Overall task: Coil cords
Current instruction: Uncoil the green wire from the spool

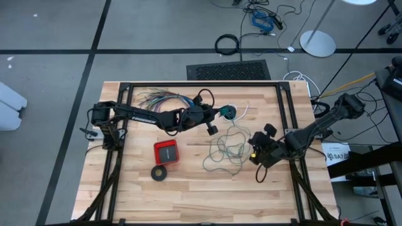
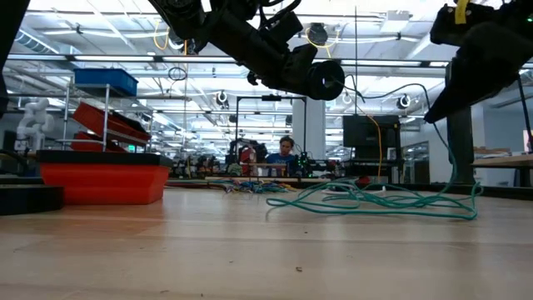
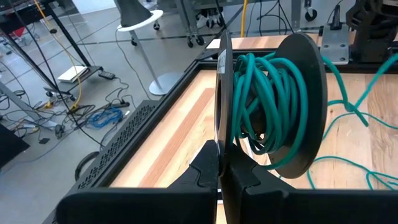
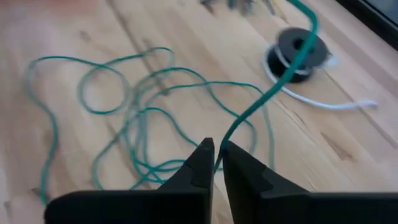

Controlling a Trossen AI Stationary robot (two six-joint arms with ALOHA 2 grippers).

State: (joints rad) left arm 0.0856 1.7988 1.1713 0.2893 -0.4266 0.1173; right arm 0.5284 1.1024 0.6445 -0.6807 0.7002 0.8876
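From overhead, the left gripper (image 1: 212, 122) reaches across the far half of the wooden surface (image 1: 188, 188), shut on a black spool (image 1: 228, 112) partly wound with teal-green wire (image 1: 227, 149). The rest of that wire sprawls in loose loops mid-surface, right of a red box (image 1: 166, 152) and a black tape ring (image 1: 159, 172). A fan of coloured wires (image 1: 157, 98) lies by the far edge. The right gripper (image 1: 254, 155) hangs at the tangle's right side. The near strip of the surface lies bare.

At table height, the wire lies low to the right and one strand rises to the right gripper (image 2: 437, 112); the left gripper (image 2: 321, 81) is well above the surface.

The left wrist view shows the jaws pinching the spool's (image 3: 267, 106) flange, close to the surface's far edge.

The right wrist view shows the fingers (image 4: 202, 163) nearly closed with a teal strand (image 4: 261, 99) between them, and beyond, a second black spool (image 4: 298, 53) with a white cord (image 4: 323, 102).
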